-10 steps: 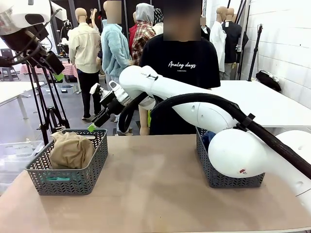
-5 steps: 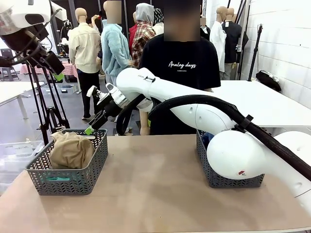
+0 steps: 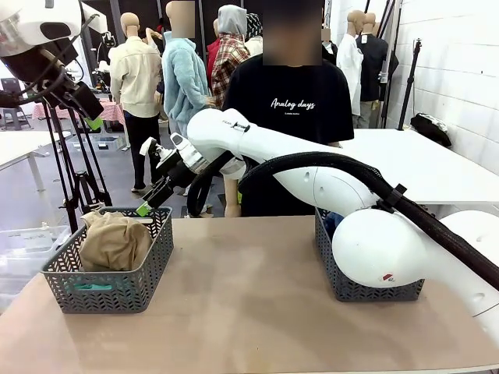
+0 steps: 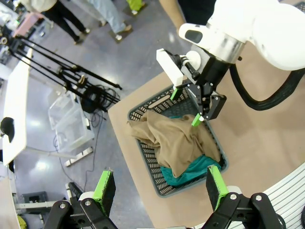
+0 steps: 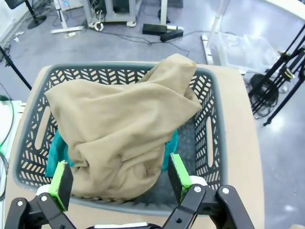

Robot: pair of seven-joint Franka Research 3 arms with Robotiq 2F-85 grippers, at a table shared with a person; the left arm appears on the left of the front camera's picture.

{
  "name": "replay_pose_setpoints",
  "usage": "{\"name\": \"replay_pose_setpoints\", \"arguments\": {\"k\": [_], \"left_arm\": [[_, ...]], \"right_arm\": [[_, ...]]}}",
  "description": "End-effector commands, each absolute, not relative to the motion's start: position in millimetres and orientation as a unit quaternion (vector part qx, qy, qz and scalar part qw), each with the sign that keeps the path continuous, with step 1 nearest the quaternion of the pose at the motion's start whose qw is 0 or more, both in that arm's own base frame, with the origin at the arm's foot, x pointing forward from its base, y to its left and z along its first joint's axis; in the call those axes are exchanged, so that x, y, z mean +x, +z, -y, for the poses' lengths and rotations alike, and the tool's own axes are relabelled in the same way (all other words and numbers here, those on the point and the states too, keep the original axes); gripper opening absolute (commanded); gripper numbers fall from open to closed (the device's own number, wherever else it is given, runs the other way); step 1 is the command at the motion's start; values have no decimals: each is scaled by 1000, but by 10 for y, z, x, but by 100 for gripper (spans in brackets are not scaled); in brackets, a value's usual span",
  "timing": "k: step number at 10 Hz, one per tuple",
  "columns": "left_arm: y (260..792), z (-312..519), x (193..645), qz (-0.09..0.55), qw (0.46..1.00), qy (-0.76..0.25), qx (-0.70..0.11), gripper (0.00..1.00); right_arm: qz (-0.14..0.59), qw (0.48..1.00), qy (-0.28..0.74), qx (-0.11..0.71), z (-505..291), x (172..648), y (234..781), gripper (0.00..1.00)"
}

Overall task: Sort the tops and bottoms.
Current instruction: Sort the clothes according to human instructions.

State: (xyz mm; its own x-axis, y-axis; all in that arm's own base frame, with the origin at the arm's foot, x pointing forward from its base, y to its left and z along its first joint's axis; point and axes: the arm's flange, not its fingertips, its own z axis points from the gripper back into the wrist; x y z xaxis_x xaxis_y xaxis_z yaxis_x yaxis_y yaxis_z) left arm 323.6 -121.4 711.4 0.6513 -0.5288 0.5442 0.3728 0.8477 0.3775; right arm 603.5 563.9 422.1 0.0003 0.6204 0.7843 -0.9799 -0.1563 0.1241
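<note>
The right hand (image 3: 148,201) hangs just above the far rim of the left basket (image 3: 117,290), its fingers spread wide and holding nothing; in its own wrist view the green pads (image 5: 61,185) stand apart over the near wall of that basket (image 5: 209,129), clear of the cloth. From the left wrist view the same right hand (image 4: 196,109) sits over the far end of the basket (image 4: 143,107), one green tip close above the tan fabric, though whether it touches cannot be told. The left hand (image 4: 159,188) is high above the worktop (image 4: 257,143), likewise spread wide and bare, looking down on the basket. The tan top (image 3: 115,240) lies crumpled in a soft heap inside the left basket, piled higher than the rim in the front view; it covers most of the teal shirt (image 5: 57,150), which peeks out beneath it at the sides (image 4: 188,171). A second basket (image 3: 351,284) stands on the right of the worktop (image 3: 242,312), mostly hidden behind the right arm, with something blue (image 3: 334,222) just visible inside. A person in a black T-shirt (image 3: 292,105) stands at the far side.
</note>
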Motion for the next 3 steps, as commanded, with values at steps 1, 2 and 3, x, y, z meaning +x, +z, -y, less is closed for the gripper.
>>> {"name": "replay_pose_setpoints", "arguments": {"k": [1, 2, 3], "left_arm": [[7136, 1210, 3224, 330, 902, -252, 116, 99], [7136, 1210, 3224, 330, 902, -252, 116, 99], [7136, 1210, 3224, 330, 902, -252, 116, 99]], "right_arm": [[249, 598, 665, 371, -5646, 6040, 4226, 100], [249, 598, 665, 371, -5646, 6040, 4226, 100], [249, 598, 665, 371, -5646, 6040, 4226, 100]]}}
